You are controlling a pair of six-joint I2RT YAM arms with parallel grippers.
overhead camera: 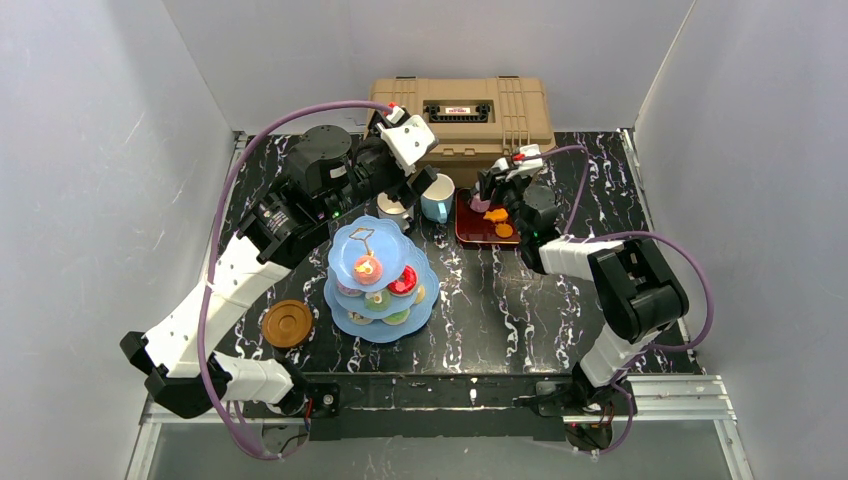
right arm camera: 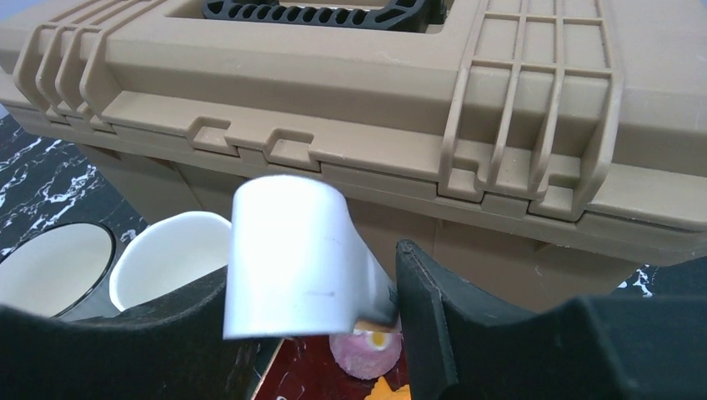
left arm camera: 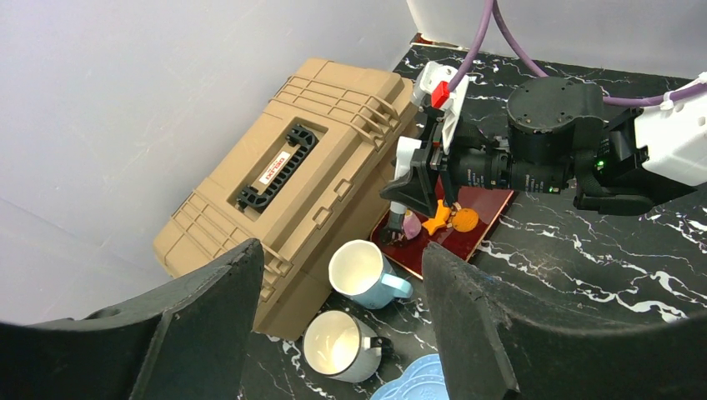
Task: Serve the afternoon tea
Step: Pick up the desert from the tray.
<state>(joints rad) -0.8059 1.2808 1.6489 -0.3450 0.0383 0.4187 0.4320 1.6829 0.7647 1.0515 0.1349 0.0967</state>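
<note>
Tongs (right arm camera: 292, 250) sit between the right gripper's (right arm camera: 313, 279) fingers, tips at the pink cake (right arm camera: 363, 350) on the tray (left arm camera: 488, 212), likely to carry it to the cake stand (overhead camera: 380, 270); clamped or not, unclear. Left gripper (left arm camera: 342, 250) hovers spread above 2 mugs (left arm camera: 338, 343)

Left claw (left arm camera: 342, 254) raised, fingers spread wide, right claw (left arm camera: 419, 218) held level, grip unclear

Pale grey walls (overhead camera: 100, 150) on three sides, black white-veined marble tabletop (overhead camera: 500, 300), even soft light
</note>
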